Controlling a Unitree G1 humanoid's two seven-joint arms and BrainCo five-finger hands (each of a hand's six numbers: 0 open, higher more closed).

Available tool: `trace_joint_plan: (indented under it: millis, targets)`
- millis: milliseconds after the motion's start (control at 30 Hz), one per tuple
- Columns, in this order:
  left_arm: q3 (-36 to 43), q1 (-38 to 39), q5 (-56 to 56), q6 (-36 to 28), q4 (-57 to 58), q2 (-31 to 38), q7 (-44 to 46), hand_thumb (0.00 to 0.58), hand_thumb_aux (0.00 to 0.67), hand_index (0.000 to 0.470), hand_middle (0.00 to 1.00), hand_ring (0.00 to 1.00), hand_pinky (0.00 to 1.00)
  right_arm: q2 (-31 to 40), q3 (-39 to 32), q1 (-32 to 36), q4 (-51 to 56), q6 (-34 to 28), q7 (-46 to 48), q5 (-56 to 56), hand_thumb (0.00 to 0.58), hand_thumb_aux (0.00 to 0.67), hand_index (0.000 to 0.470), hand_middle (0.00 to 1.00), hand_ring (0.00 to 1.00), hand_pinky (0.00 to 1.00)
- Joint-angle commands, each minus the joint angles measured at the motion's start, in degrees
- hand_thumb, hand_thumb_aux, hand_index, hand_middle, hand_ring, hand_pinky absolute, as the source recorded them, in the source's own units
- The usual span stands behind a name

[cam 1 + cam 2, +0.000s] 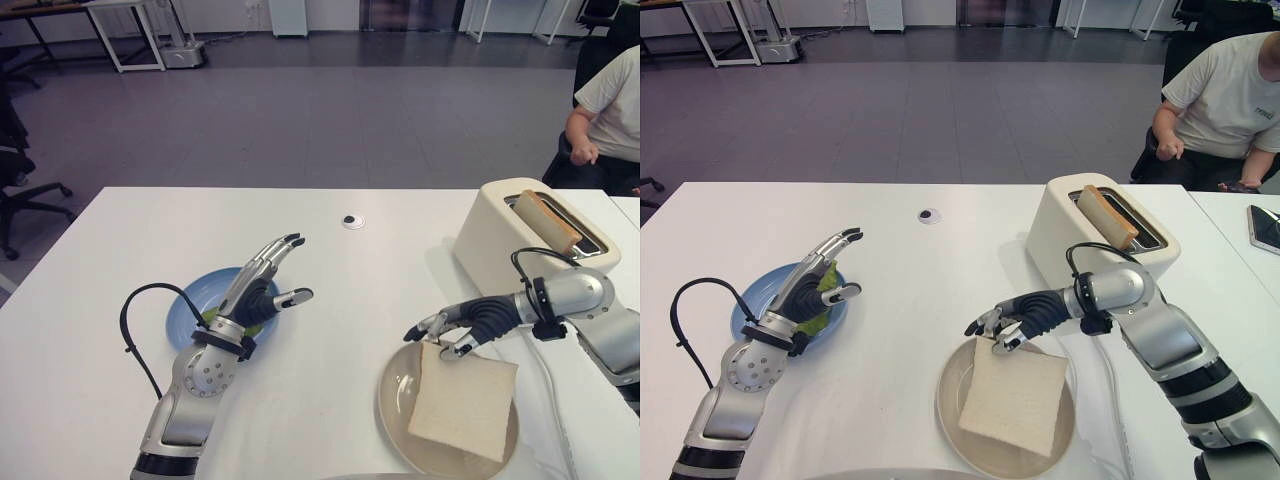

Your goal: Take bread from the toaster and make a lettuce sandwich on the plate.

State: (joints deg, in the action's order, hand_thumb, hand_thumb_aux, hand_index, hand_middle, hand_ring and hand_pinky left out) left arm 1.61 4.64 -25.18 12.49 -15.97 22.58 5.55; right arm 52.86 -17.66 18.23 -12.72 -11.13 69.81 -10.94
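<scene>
On the white table a beige plate sits at 5 o'clock with a slice of white bread held just above it. The right hand is at the slice's 11 o'clock corner, fingers pinching that corner. At 2 o'clock stands a cream toaster, a second toast slice sticking up out of its slot. At 8 o'clock a blue plate holds a lettuce leaf; the left hand hovers over it, fingers spread apart and holding nothing. A small round disc lies at 12 o'clock
</scene>
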Motion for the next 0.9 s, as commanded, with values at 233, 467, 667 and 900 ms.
trace_joint_plan:
  millis: [233, 467, 667, 900]
  targets:
    - [-1.2, 0.4, -0.2, -0.5, 0.2, 1.1, 0.1, 0.0, 0.0, 0.0, 0.0, 0.0, 0.0, -2.6, -1.4, -2.6, 1.8, 4.8, -1.7, 5.7, 0.452, 0.355, 0.249, 0.0, 0.0, 0.0]
    - [-1.4, 0.6, -0.4, -0.6, -0.1, 0.8, -0.1, 0.0, 0.0, 0.0, 0.0, 0.0, 0.0, -3.8, 0.8, 1.5, 2.3, 6.2, -1.8, 6.0, 0.0, 0.0, 0.0, 0.0, 0.0, 0.0]
    - [-3.2, -0.3, -10.2, -6.2, 2.0, 3.4, -3.3, 0.0, 0.0, 0.0, 0.0, 0.0, 0.0, -5.1, 6.9, 8.5, 1.6, 3.2, -5.3, 3.4, 0.0, 0.0, 0.0, 0.0, 0.0, 0.0]
    - [-0.4, -0.9, -36.9, -20.4, 11.6, 13.8, -4.4, 0.0, 0.0, 0.0, 0.0, 0.0, 0.0, -6.1, 8.2, 6.5, -0.6, 0.4, -6.8, 2.2, 0.0, 0.0, 0.0, 0.0, 0.0, 0.0]
